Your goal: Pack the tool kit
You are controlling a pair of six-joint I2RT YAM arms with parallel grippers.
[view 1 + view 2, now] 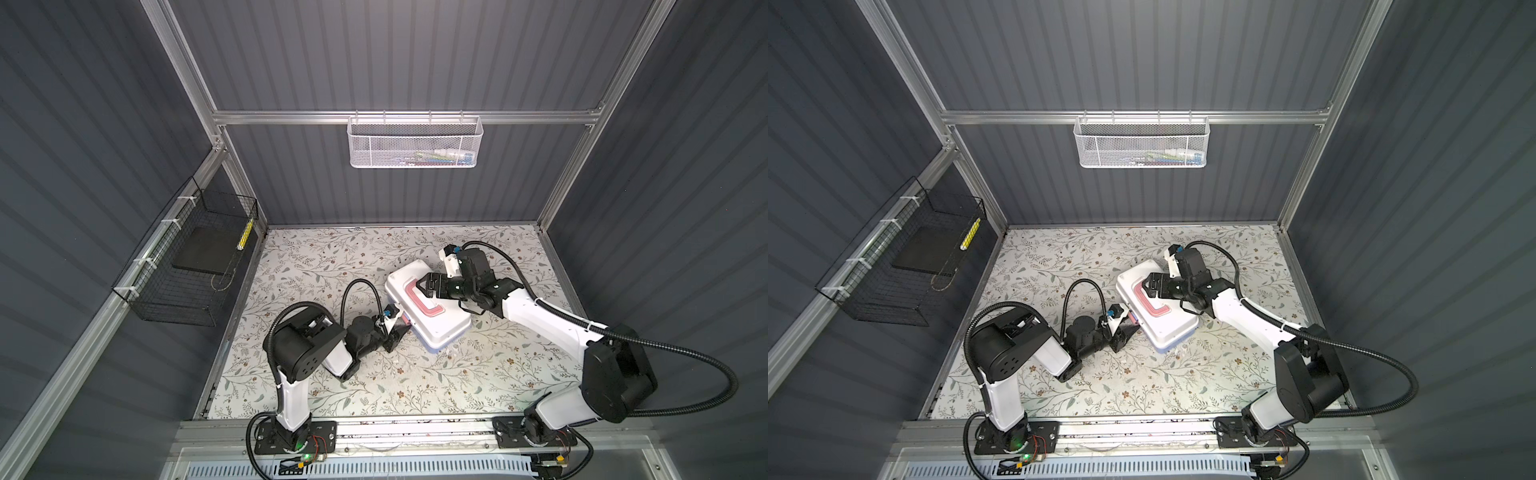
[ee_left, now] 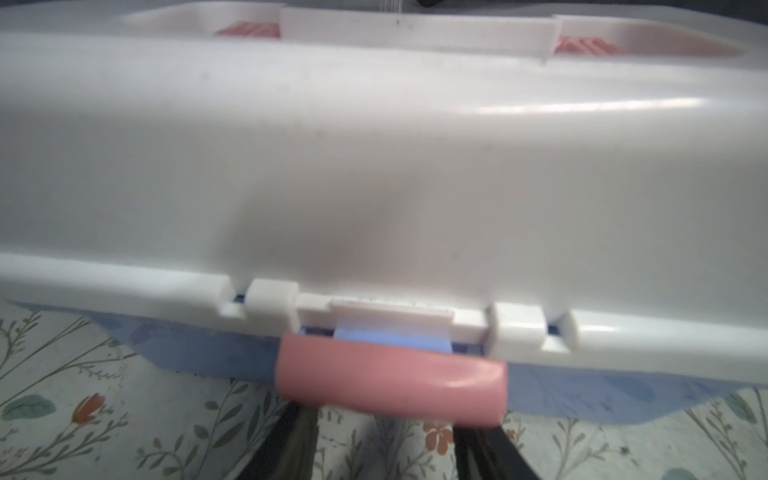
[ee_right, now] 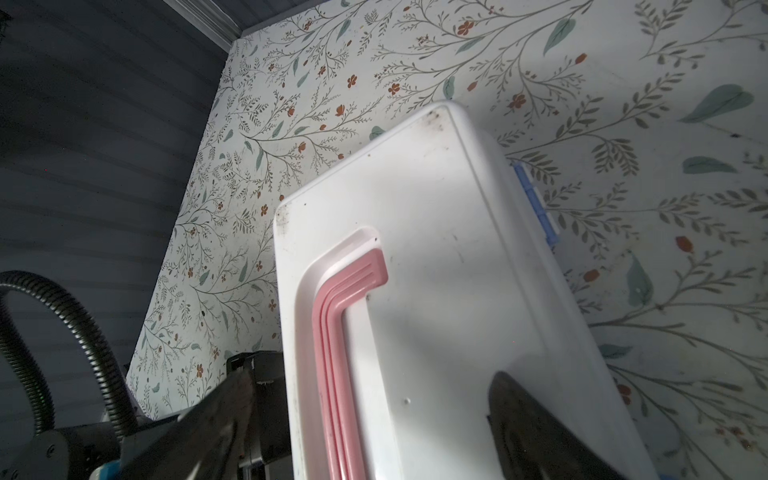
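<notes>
In both top views the tool kit [image 1: 432, 320] lies lid-up mid-worktop [image 1: 415, 382], with my right gripper [image 1: 424, 284] spread wide above its pink handle [image 1: 419, 301] and holding nothing. My left wrist view shows my left gripper [image 2: 386, 432] half-spread and gripping the pink latch [image 2: 390, 386]. My right wrist view shows a smooth, stiff lid [image 3: 436, 270], likely slippery, so I'd lift by the handle.
</notes>
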